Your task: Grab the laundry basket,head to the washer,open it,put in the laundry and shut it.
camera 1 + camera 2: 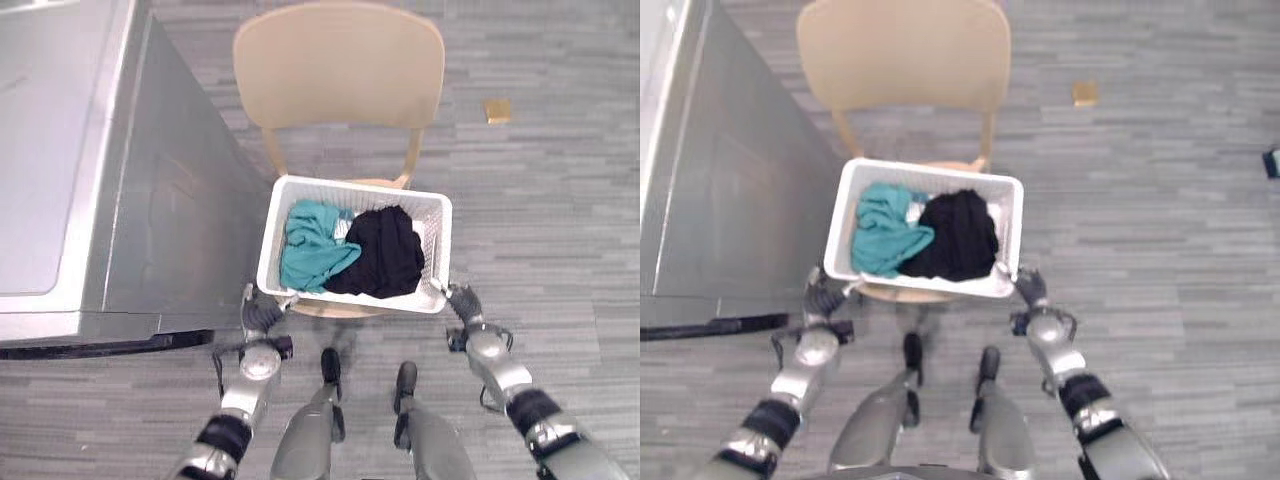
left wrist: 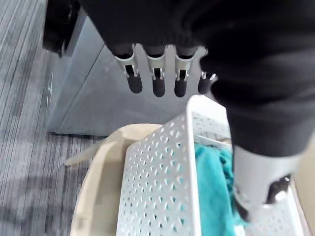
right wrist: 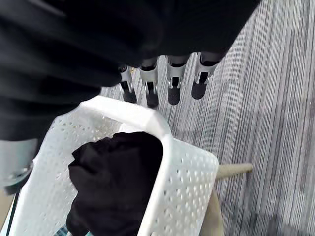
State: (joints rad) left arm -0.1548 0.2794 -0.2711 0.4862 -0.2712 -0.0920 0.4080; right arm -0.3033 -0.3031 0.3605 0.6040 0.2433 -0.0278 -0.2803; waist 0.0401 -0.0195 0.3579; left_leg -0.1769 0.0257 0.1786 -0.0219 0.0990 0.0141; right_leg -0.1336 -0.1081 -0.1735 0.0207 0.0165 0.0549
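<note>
White laundry basket sits on the seat of a tan chair, right in front of the robot, w/ a teal garment on its left half and a black garment on its right; washer, a grey box, stands to the left of chair, just beside it, lid/door shut as far as visible. Basket's long axis runs left-right across the robot's front, so its two short ends face the two hands; near long wall faces the robot. Left hand is at the near-left corner, right hand at the near-right corner; both abt equally close, each just beside its own short end. Left wrist view: fingers straight, spread in a row outside the perforated wall, thumb over the rim on the laundry side, nothing pinched; rim lies betw. thumb and fingers. Right wrist view: fingers likewise straight and relaxed just past the rim corner, not curled on it; can't tell if tips touch plastic. Judgement: step in hand is the release, basket just set down on the chair; next both hands pull back from the end rims and leave the basket on the seat; small tan scrap on the floor far right, well apart, no concern.
</note>
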